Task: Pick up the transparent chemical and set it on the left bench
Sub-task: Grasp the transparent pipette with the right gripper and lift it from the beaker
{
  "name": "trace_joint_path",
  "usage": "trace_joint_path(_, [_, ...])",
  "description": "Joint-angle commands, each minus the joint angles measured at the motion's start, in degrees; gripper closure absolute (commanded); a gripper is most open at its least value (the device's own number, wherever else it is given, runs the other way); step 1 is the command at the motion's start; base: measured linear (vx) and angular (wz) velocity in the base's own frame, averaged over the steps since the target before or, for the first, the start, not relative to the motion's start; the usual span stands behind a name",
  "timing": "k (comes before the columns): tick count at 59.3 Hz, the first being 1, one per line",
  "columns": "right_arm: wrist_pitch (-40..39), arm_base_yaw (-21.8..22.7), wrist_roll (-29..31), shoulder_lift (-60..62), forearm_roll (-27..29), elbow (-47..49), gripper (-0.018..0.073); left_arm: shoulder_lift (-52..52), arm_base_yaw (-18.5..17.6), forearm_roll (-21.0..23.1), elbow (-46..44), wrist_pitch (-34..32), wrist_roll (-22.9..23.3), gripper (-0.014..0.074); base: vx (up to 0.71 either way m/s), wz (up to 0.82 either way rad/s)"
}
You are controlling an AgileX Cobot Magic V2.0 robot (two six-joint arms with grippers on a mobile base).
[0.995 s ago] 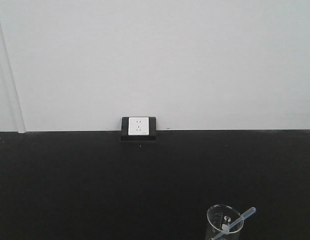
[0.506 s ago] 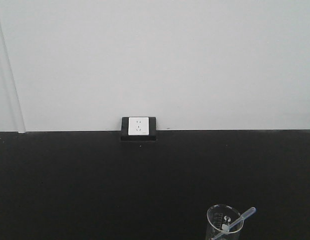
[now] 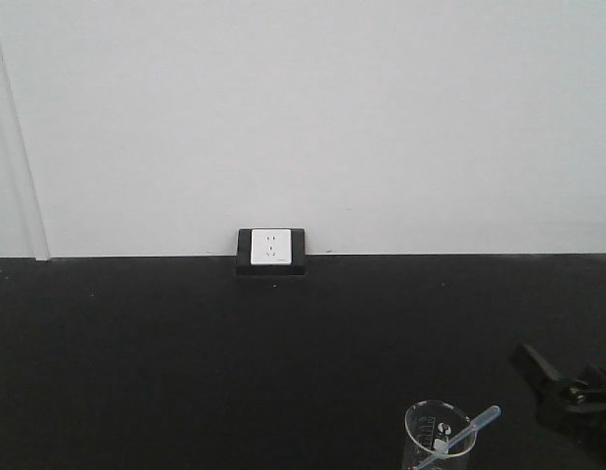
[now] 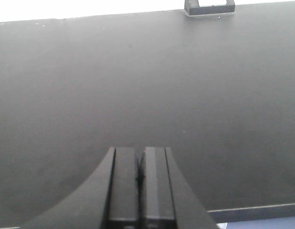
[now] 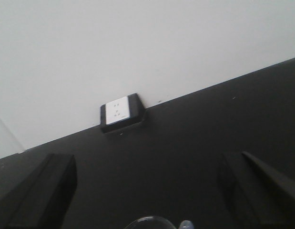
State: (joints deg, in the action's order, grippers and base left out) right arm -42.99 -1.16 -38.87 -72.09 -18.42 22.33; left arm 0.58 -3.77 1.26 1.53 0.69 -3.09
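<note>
The transparent chemical, a clear pipette (image 3: pixel 474 425), leans in a clear glass beaker (image 3: pixel 430 438) at the bottom right of the front view, bulb end up and to the right. Both stand on a matte black benchtop (image 3: pixel 185 362). My right gripper (image 3: pixel 562 377) is open and empty, just right of the beaker at about rim height. In the right wrist view its jaws (image 5: pixel 147 186) stand wide apart, with the beaker rim (image 5: pixel 149 221) and pipette bulb (image 5: pixel 185 224) low between them. My left gripper (image 4: pixel 140 164) is shut and empty over bare benchtop.
A white socket in a black housing (image 3: pixel 271 251) sits where the benchtop meets the white wall; it also shows in the right wrist view (image 5: pixel 119 111). The benchtop's near edge (image 4: pixel 252 210) shows in the left wrist view. No sink is in view.
My right gripper has come into the front view from the right edge and now sits beside the beaker. The beaker and pipette have not moved.
</note>
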Motion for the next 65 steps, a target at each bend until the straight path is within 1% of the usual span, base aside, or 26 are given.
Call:
trace_joint_path(1, [-12.6, 0.1, -1.6, -6.1, -0.8, 1.8, -0.0035, 1.1, -0.1, 0.0, 0.9, -4.5, 0.4, 0.0600, 0.00, 0.00])
trace_joint_path(9, [-21.2, 0.1, -1.6, -15.9, 0.5, 1.9, -0.0029, 1.1, -0.1, 0.0, 0.9, -4.5, 0.4, 0.0600, 0.00, 0.00])
trace_joint_path(17, [-26.9, 0.1, -1.8, -23.8, 0.0, 3.5, -0.0029, 1.1, -0.1, 0.0, 0.9, -4.5, 0.4, 0.0600, 0.00, 0.00])
trace_joint_path(31, [-29.5, 0.1, -3.4, -31.0, -1.6, 7.3, -0.0026, 1.1, -0.1, 0.0, 0.9, -4.5, 0.4, 0.0600, 0.00, 0.00])
trace_joint_path(38, [-31.1, 0.1, -3.7, -32.3, -1.4, 8.0, 0.0013, 1.1, -0.1, 0.0, 0.9, -4.5, 0.4, 0.0600, 0.00, 0.00])
trace_joint_path(42, [-30.9, 0.1, -4.5, -32.4, -0.7, 8.0, 0.0062, 1.1, -0.1, 0.0, 0.9, -4.5, 0.4, 0.0600, 0.00, 0.00])
trace_joint_path(47, [-31.0, 0.1, -4.7, -32.5, -0.4, 8.0, 0.0162, 1.1, -0.1, 0.0, 0.9, -4.5, 0.4, 0.0600, 0.00, 0.00])
trace_joint_path(55, [-31.0, 0.1, -4.7, -32.5, -0.8, 8.0, 0.0358, 1.1, -0.1, 0.0, 0.9, -4.5, 0.4, 0.0600, 0.00, 0.00])
trace_joint_path(59, [-31.0, 0.1, -4.7, -32.5, -1.3, 8.0, 0.0476, 1.1, -0.1, 0.0, 0.9, -4.5, 0.4, 0.0600, 0.00, 0.00])
trace_joint_path(62, [-31.0, 0.1, -4.7, -32.5, -1.4, 8.0, 0.0547, 1.1, -0.1, 0.0, 0.9, -4.5, 0.4, 0.0600, 0.00, 0.00])
trace_joint_path(64, [-31.0, 0.1, -4.7, -32.5, -1.5, 8.0, 0.0574, 1.1, -0.1, 0.0, 0.9, -4.5, 0.4, 0.0600, 0.00, 0.00])
trace_joint_path(65, [-31.0, 0.1, -4.7, -32.5, -1.5, 8.0, 0.0573, 1.1, -0.1, 0.0, 0.9, -4.5, 0.4, 0.0600, 0.00, 0.00])
